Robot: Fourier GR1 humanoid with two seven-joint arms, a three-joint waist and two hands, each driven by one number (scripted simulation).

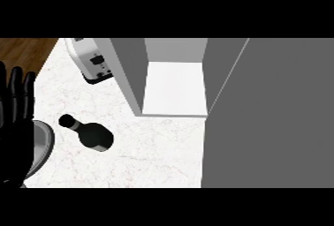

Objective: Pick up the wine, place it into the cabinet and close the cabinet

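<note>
The wine bottle [91,132] is dark, with a black cap, and stands on the white marbled counter [157,154] left of centre. The grey cabinet [130,75] stands behind it with its white inside [175,88] showing; its door [267,110] is swung open and fills the right side of the view. My left hand [16,106] shows at the left edge, fingers straight and up, resting apart from the bottle. My right hand is out of sight.
A white toaster [93,62] sits at the counter's back left, beside the cabinet's left wall. Brown wooden floor [23,50] shows beyond the counter's left edge. The open door covers the counter's right part.
</note>
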